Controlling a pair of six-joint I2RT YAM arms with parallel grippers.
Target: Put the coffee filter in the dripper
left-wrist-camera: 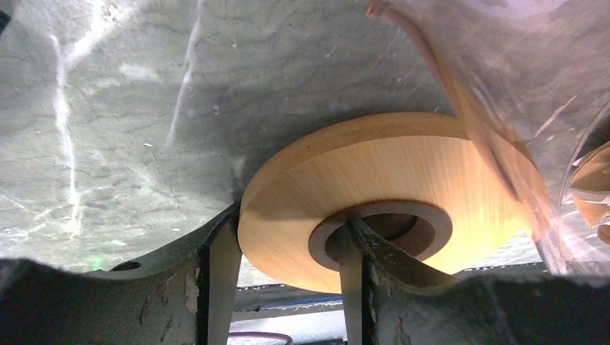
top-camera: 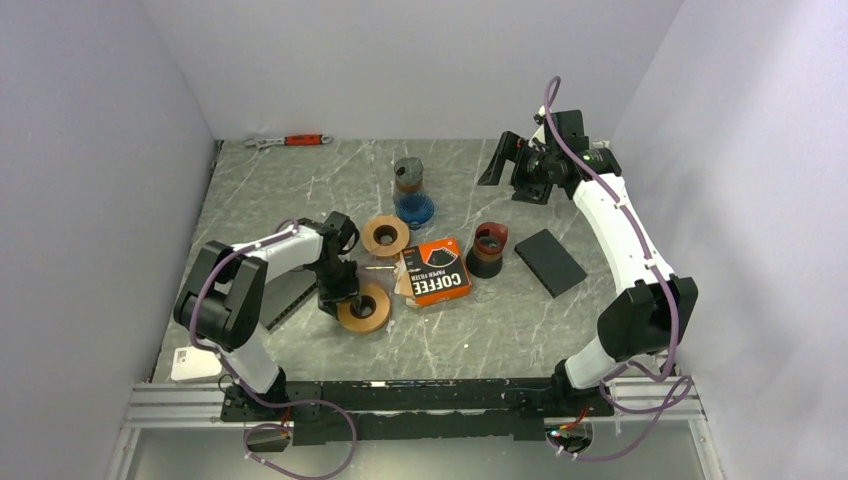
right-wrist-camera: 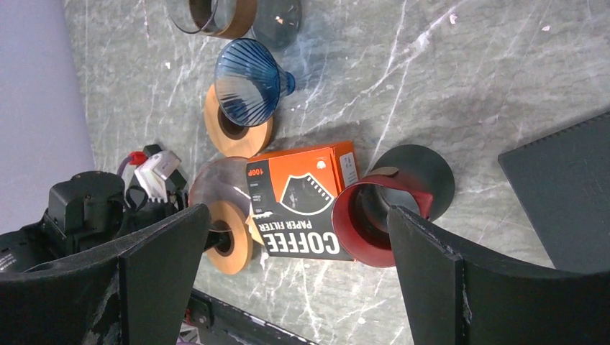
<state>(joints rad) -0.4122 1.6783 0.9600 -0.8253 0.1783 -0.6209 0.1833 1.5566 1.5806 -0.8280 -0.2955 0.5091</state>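
At the middle of the grey marbled tabletop (top-camera: 480,330) lies the orange cardboard box printed COFFEE PAPER FILTER (top-camera: 435,272), and that is where your filters are; you can see no loose one for certain, only a pale scrap at the box's left edge that is too small to name. Expect the paper to be very light, limp and easily creased. The sheets will likely cling together in the stack, so pinch one by its rim or seam and lift gently. Just left of the box, your left claw (top-camera: 340,293) straddles a flat round wooden ring (left-wrist-camera: 388,165). One of its fingers (left-wrist-camera: 221,280) stands outside the rim and the other in the centre hole, the two half apart; whether they are pressing on the wood you cannot tell. A clear cone dripper (right-wrist-camera: 212,183) sits against that ring. Well behind and to the right of the box, your right claw (top-camera: 505,160) hangs in the air, spread wide and empty. Count one box and three drippers: the clear one, a blue ribbed glass one (top-camera: 413,208) behind the box, and a red one on a black base (top-camera: 489,243) just to its right. There are two wooden rings, the second (top-camera: 385,235) behind the box's left corner, and one flat dark pad (top-camera: 550,262) further right.
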